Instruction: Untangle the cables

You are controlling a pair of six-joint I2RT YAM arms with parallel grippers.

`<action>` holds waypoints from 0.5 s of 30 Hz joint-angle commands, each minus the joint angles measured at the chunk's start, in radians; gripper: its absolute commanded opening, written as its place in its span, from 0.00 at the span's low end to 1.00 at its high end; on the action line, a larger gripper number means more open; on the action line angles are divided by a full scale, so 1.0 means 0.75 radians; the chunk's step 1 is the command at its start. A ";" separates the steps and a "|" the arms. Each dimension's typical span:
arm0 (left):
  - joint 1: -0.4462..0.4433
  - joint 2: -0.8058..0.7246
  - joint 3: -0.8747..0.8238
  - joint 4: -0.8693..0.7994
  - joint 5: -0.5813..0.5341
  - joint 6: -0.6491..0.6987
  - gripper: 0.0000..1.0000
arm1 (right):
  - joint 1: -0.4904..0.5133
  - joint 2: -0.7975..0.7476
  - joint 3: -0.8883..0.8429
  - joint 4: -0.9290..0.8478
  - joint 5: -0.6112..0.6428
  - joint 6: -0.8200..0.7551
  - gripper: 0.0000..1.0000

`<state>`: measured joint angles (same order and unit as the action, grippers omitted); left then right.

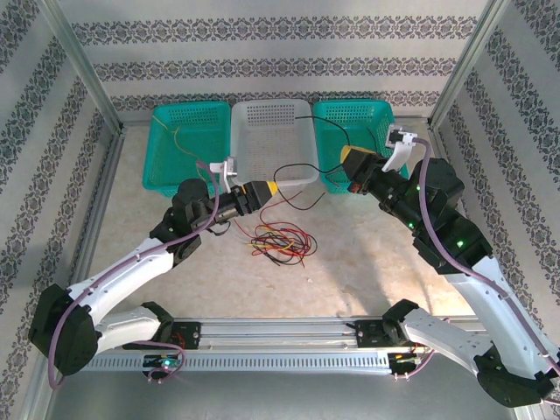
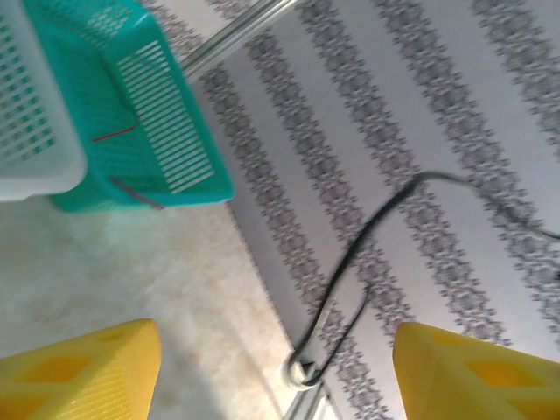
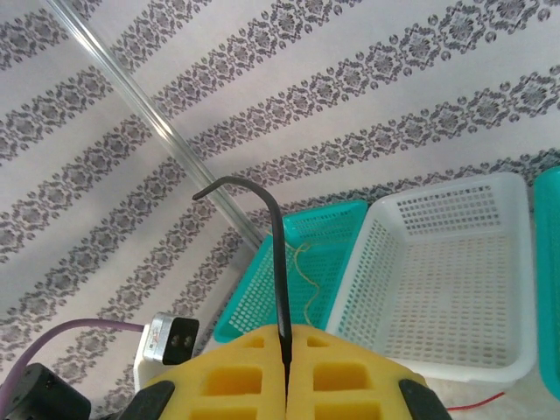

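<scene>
Loose red, yellow and black cables lie in a heap on the desk, well in front of the white basket, with bare desk all round the heap. Left end effector is just off the white basket's near rim, yellow fingers spread wide and nothing clamped. A loop of the black cable hangs in the gap between them. Right end effector is to the right of the white basket, over the near left corner of the right teal basket. Its fingers are pressed together, pinching the black cable, which sticks up from the seam and bends over. Left teal basket touches the white basket's other side, with a thin yellow wire inside. All three baskets sit against the far wall.
</scene>
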<state>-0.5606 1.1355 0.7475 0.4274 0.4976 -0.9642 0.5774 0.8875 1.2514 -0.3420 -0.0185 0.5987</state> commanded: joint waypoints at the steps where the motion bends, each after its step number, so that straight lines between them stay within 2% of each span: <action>1: 0.011 0.013 -0.009 0.283 0.054 -0.082 0.68 | -0.017 0.006 -0.022 0.120 -0.064 0.073 0.00; 9: 0.010 0.065 0.049 0.193 0.045 0.022 0.55 | -0.021 0.037 -0.032 0.200 -0.130 0.144 0.00; 12: 0.011 0.075 0.063 0.176 0.055 0.055 0.35 | -0.023 0.038 -0.032 0.209 -0.133 0.150 0.00; 15: 0.010 0.073 0.066 0.156 0.063 0.073 0.24 | -0.025 0.038 -0.030 0.213 -0.129 0.151 0.00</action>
<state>-0.5606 1.1915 0.7620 0.5350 0.5240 -0.9489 0.5709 0.9192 1.2346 -0.2276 -0.0967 0.6941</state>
